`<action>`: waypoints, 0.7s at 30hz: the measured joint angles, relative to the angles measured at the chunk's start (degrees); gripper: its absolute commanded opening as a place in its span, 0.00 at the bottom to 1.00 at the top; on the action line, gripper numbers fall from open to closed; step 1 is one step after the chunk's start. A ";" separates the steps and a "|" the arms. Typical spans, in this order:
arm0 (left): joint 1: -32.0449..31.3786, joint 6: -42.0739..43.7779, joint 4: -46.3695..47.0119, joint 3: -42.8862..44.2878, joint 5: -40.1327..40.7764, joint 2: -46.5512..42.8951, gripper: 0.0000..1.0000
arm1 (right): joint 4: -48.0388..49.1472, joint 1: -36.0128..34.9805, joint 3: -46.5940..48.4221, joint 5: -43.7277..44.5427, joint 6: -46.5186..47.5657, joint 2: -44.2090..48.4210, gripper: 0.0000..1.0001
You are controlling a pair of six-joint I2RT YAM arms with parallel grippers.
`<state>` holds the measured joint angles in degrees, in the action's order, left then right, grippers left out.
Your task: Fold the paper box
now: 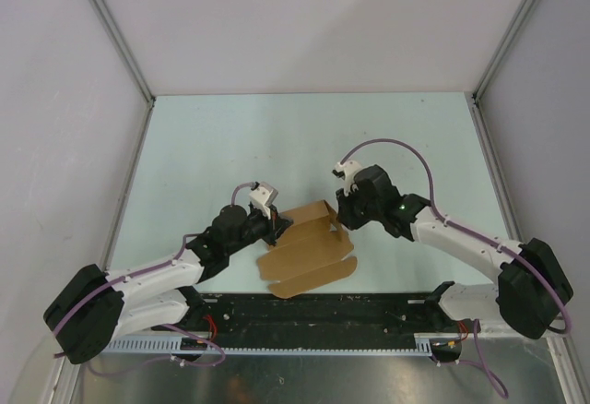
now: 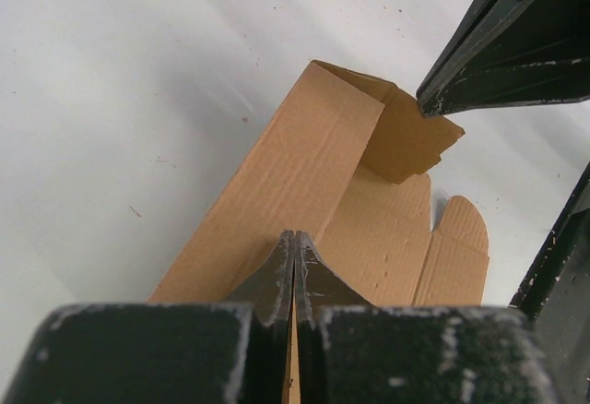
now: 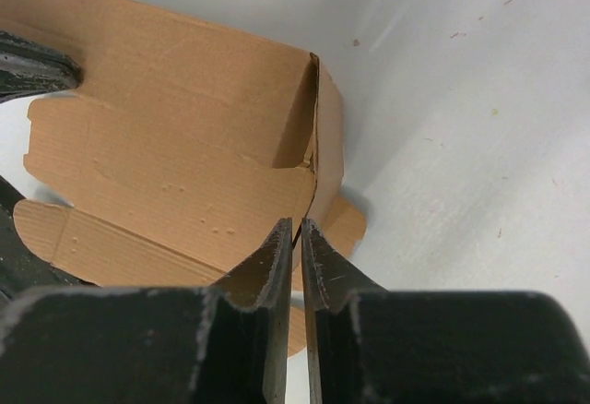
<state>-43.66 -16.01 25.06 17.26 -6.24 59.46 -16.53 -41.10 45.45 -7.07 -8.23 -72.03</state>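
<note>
The paper box (image 1: 309,252) is a brown cardboard sheet, partly folded, lying on the table between the two arms near its front edge. My left gripper (image 1: 279,226) is shut on the upturned left wall of the box (image 2: 304,164), and a sliver of cardboard shows between its tips (image 2: 295,235). My right gripper (image 1: 339,222) is at the box's right end. Its jaws (image 3: 297,224) are nearly together on the edge of the upright end wall (image 3: 184,127). The bottom panel and rounded flaps lie flat toward the arm bases.
The pale green table (image 1: 277,136) is enclosed by white walls with metal corner posts (image 1: 115,35). A black rail with cables (image 1: 313,316) runs along the near edge between the arm bases. In the left wrist view the right arm's black finger (image 2: 498,53) shows at upper right.
</note>
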 measured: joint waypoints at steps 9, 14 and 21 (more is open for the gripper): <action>0.00 0.00 -0.28 0.00 -0.02 0.28 0.00 | -0.07 -1.33 0.44 -0.52 -0.33 -1.55 0.13; 0.00 0.00 -0.26 0.00 -0.22 0.76 0.00 | -0.31 -1.55 0.44 -0.46 -0.35 -1.55 0.16; 0.00 0.00 -0.22 0.00 -0.42 0.94 0.00 | -0.74 -1.57 0.44 -1.11 -0.76 -1.55 0.20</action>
<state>-43.66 -16.01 24.84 17.26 -6.66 60.40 -17.28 -42.68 45.89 -8.19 -8.99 -73.58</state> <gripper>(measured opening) 0.004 0.192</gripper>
